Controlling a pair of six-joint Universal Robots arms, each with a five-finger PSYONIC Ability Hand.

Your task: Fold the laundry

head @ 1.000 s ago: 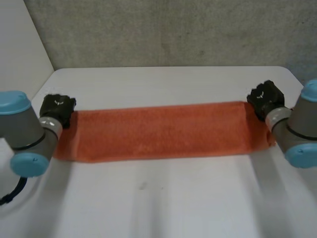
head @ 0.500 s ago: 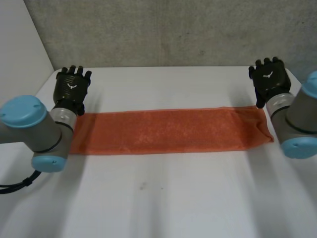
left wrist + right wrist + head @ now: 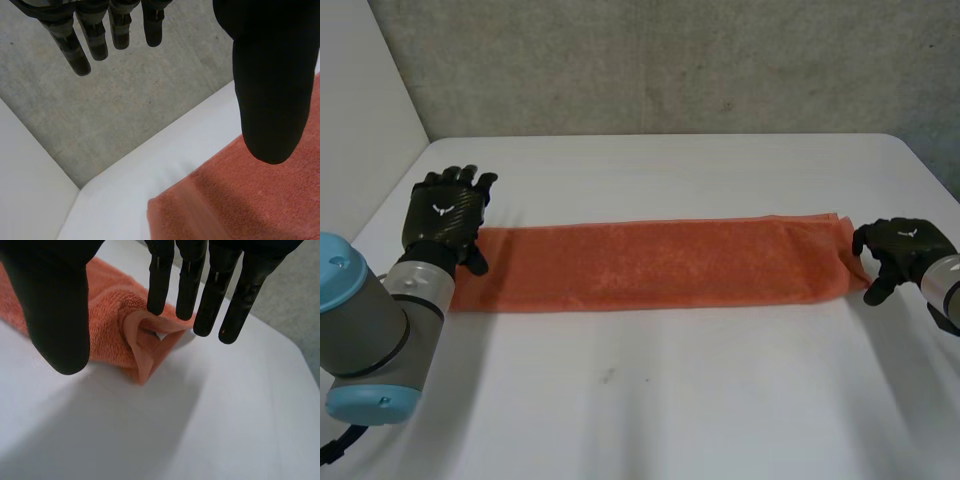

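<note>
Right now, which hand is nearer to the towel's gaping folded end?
Right. The right hand is right at the gaping end of the orange towel; the left hand is over the towel's opposite end.

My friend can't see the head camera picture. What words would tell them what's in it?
A long orange towel, folded into a strip, lies across a white table. The robot's left hand is open at one end of it and its right hand is open at the other end.
</note>
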